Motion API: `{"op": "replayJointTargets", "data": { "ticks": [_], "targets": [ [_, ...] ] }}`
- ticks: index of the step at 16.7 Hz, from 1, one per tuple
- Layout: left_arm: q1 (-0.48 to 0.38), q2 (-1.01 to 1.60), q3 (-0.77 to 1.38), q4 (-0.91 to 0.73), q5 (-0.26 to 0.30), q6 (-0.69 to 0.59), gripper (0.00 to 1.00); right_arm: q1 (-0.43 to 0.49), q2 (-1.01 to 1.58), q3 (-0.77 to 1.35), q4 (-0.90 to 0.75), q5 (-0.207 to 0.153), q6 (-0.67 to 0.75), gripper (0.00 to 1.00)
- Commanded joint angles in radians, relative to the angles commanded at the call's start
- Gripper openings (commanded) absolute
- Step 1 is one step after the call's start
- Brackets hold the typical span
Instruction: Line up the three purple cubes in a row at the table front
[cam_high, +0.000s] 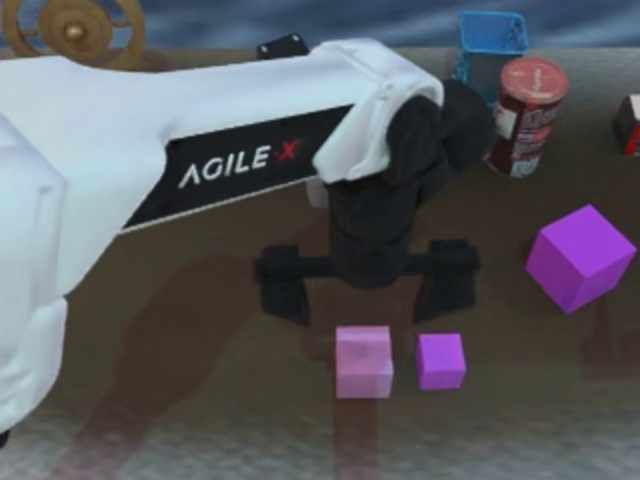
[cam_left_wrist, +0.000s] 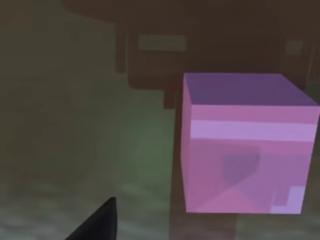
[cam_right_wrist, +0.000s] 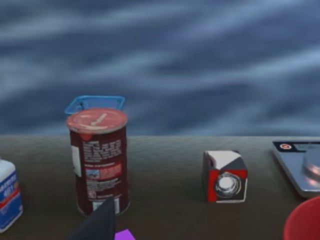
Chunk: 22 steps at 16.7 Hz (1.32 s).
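1. Medium pale lilac-pink matte cube (cam_high: 364, 362): rests flat on the wide dark brown matte table (cam_high: 200, 330), near its front edge, around the middle of the width. Sides roughly square to the front edge.
2. Small vivid purple matte cube (cam_high: 441, 361): sits just right of the lilac-pink one, a narrow gap between them, level with it.
3. Large vivid purple matte cube (cam_high: 580, 257): farther back and to the right, turned at an angle, well apart from the pair.

A rendered test scene, no real room: a brown table (cam_high: 200, 400), a blurred blue backdrop, a red can (cam_high: 525, 115) at one o'clock.
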Motion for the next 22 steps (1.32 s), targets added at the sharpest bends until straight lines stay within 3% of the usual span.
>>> {"op": "replayJointTargets", "data": {
  "ticks": [5, 11, 17, 22],
  "targets": [
    [0.083, -0.155, -0.136, 0.091, -0.007, 0.019, 1.00, 0.019, 0.139, 0.137, -0.094, -0.003, -0.029, 1.00],
    [0.307, -0.667, -0.545, 0.344, -0.013, 0.124, 1.00, 0.061, 0.605, 0.522, -0.361, -0.002, -0.108, 1.00],
    [0.567, -1.314, -1.072, 0.663, -0.012, 0.352, 1.00, 0.111, 1.248, 0.969, -0.691, 0.001, -0.205, 1.00],
    [0.736, -1.732, -1.430, 0.905, -0.005, 0.588, 1.00, 0.149, 1.689, 1.298, -0.931, 0.002, -0.275, 1.00]
  ]
}}
